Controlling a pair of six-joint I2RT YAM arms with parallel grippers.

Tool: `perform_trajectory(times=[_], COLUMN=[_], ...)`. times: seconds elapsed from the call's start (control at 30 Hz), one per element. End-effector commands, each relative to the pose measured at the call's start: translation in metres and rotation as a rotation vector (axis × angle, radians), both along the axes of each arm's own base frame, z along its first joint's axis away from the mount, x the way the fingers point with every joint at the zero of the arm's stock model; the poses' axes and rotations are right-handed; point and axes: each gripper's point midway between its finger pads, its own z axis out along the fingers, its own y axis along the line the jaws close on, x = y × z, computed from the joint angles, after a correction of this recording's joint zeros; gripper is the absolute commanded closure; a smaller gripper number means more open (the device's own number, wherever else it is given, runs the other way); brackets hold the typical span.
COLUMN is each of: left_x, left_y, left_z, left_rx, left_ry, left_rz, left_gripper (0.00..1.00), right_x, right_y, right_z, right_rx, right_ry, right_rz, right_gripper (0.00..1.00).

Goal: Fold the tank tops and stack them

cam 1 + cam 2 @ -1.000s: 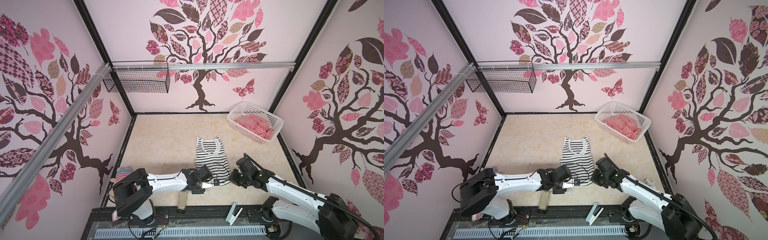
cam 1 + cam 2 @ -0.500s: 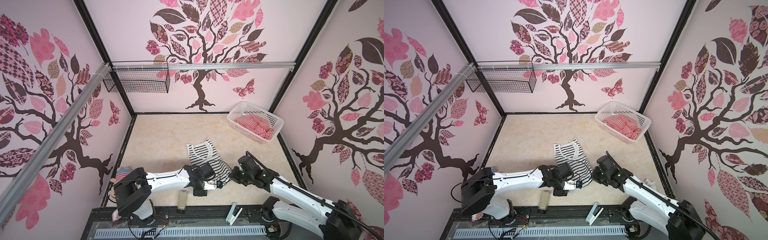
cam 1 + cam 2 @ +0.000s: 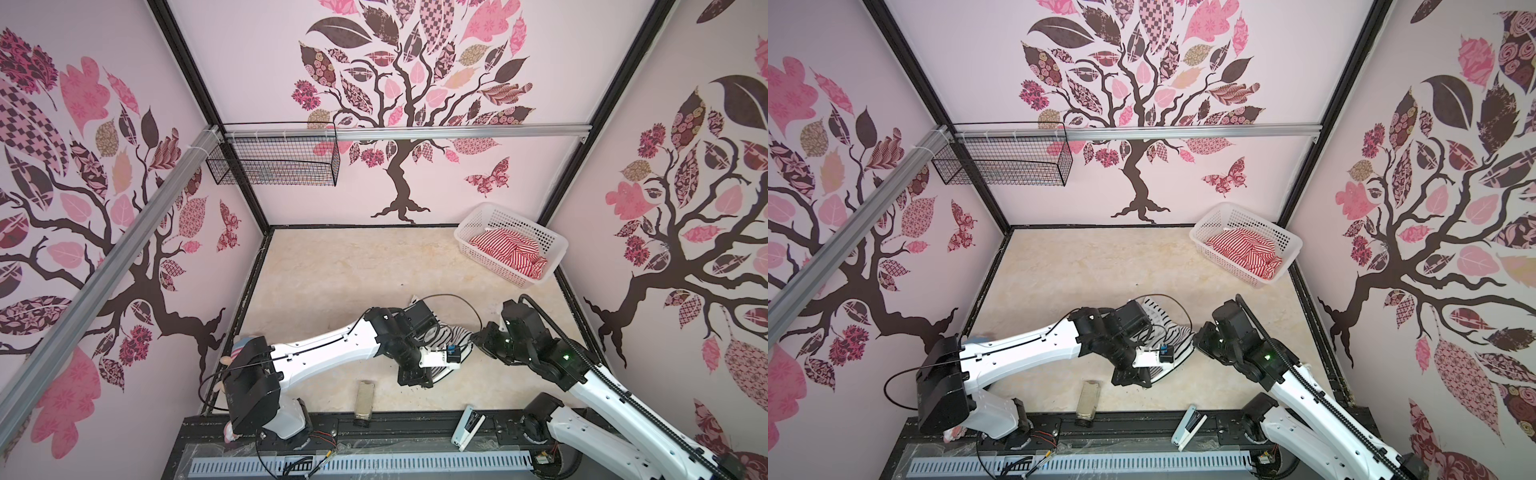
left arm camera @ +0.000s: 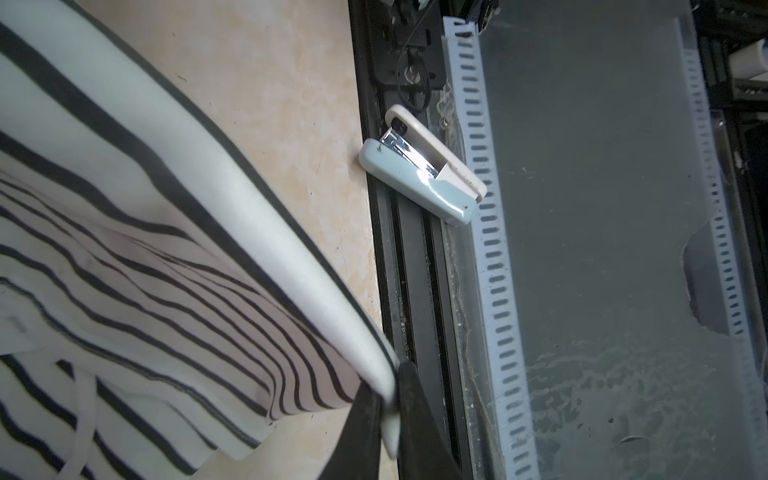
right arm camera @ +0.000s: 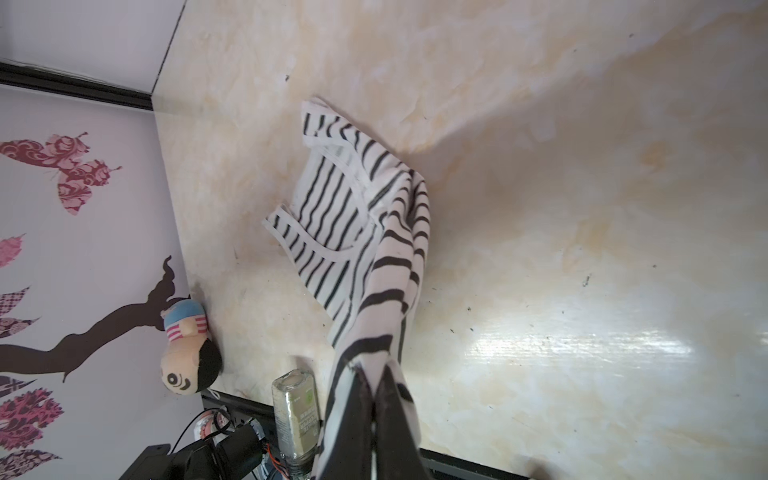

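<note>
We read the clock face on both top views, with 12 o'clock at the back wall. The biggest thing is the cream marbled table (image 3: 332,270), which fills the floor of the cell. Above its 11 o'clock corner a black wire basket (image 3: 274,166) hangs from the rail. At the 1 o'clock corner stands the white lattice basket (image 3: 492,266), and the red-and-white tank top (image 3: 509,251) lies crumpled inside it.

The black-and-white tank top (image 3: 455,332) is near the front of the table, at about 5 o'clock from the middle, between the two arms. In the right wrist view its straps and neckline lie flat on the table, while the lower part is pulled up into a twisted band that rises to the gripper.

The left gripper (image 4: 392,374) has its two dark fingers almost together, and the white hem of this top is pinched between them. The right gripper (image 5: 376,382) is closed tight on another part of the same striped cloth, and nothing else is in it. Both grippers are raised above the table near its front edge.

A clear bottle (image 3: 363,397) lies at 7 o'clock, on the front edge of the table. A pale blue and white stapler (image 3: 467,426) rests at 5 o'clock, on the black frame in front of the table. A small soft doll (image 5: 189,349) lies at 8 o'clock, against the left wall.
</note>
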Motion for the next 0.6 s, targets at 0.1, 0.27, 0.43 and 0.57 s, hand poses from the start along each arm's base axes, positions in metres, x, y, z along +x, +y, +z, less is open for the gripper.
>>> perform_trajectory(times=[0.1,0.27,0.43,0.57], left_x=[0.034,0.077,0.117,0.146], left_y=[0.005,0.019,0.038,0.055], left_z=[0.049,0.036,0.005,-0.009], left_rx=[-0.149,-0.184,-0.162,-0.14], left_ry=[0.113,0.085,0.055,0.092], left_rz=[0.137,0.261,0.362,0.427], left_gripper=[0.86,0.86,0.86,0.87], right_x=[0.022,0.054,0.095,0.13], right_y=[0.006,0.022,0.04,0.062], right_z=[0.032,0.038,0.027,0.017], right_rx=[-0.014,0.002,-0.008,-0.013], right_ry=[-0.063,-0.079,-0.066,-0.055], right_rz=[-0.005,0.016,0.035,0.073], right_gripper=[1.0,1.0,1.0,1.0])
